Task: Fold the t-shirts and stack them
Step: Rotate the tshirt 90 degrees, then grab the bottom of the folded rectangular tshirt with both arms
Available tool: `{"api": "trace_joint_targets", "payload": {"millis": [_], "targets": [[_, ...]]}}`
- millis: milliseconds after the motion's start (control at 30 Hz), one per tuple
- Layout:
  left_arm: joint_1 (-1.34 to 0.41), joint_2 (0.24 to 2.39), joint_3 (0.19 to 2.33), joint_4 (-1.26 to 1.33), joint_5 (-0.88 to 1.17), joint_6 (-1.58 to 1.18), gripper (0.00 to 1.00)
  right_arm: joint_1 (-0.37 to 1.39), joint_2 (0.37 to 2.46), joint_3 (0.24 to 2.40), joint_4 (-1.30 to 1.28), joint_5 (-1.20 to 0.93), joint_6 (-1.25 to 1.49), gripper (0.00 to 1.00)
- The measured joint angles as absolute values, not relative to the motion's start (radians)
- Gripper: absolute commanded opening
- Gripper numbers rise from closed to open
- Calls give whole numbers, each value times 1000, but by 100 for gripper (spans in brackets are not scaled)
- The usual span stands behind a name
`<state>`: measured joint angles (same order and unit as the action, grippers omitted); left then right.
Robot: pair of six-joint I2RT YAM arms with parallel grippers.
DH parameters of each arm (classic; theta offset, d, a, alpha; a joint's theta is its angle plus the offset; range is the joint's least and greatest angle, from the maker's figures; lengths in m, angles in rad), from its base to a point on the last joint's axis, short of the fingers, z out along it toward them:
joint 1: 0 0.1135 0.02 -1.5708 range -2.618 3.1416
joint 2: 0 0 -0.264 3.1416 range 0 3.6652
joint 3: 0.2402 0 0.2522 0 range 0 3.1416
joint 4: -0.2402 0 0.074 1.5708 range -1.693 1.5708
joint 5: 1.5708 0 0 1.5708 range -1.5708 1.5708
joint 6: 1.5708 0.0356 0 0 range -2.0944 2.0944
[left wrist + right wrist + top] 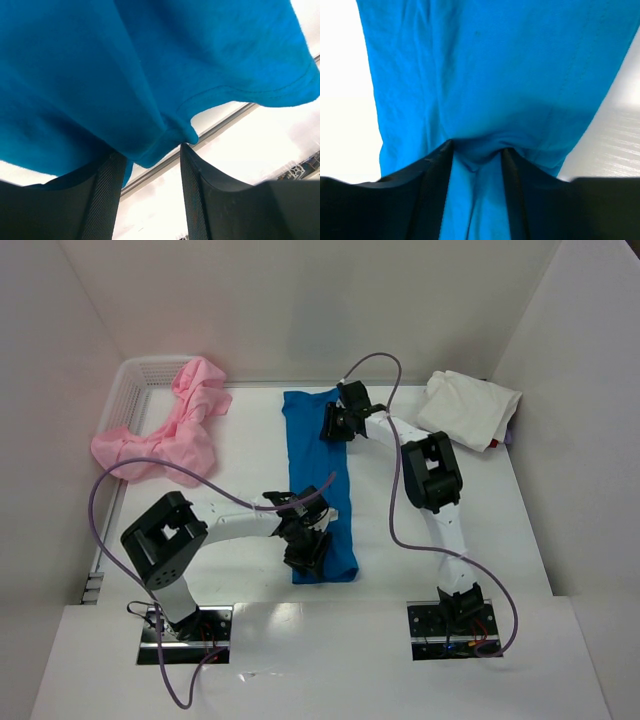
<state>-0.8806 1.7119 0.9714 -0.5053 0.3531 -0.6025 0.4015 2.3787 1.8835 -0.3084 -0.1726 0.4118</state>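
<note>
The bright blue t-shirt (312, 465) lies as a long narrow strip down the middle of the table. My left gripper (305, 548) is over its near end. In the left wrist view the left gripper (150, 150) is open, with the blue hem (220, 95) resting at its fingertips. My right gripper (337, 423) is at the far end. In the right wrist view the right gripper (477, 147) has its jaws apart, pressed into the blue t-shirt (495, 75), and a pucker of cloth sits between the tips. A pink t-shirt lies heaped at the far left. A cream-white t-shirt (468, 408) lies at the far right.
A white lattice basket (135, 375) stands in the far left corner, with the pink heap spilling over its rim. White walls close in the table on three sides. Purple cables (395, 455) loop over both arms. The arm bases sit on a white board at the near edge.
</note>
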Motion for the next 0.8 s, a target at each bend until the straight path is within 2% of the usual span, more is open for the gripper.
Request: {"api": "trace_joint_targets", "payload": {"millis": [33, 67, 167, 300, 500, 667, 800], "targets": [[-881, 1710, 971, -508, 348, -603, 55, 402, 2375, 1881, -308, -174, 408, 55], [-882, 1706, 971, -513, 342, -603, 55, 403, 2366, 1870, -308, -174, 405, 63], [-883, 1681, 973, -551, 295, -602, 60, 401, 2298, 1788, -311, -173, 400, 74], [-883, 1613, 1003, -613, 228, -614, 76, 395, 2108, 1594, -323, -173, 408, 90], [-883, 1433, 1049, -629, 114, -686, 94, 395, 1702, 1332, -323, -169, 422, 92], [-882, 1288, 971, -600, 57, -768, 99, 394, 1420, 1091, -315, -175, 466, 92], [-882, 1273, 867, -583, 25, -847, 99, 395, 1335, 893, -337, -191, 519, 92]]}}
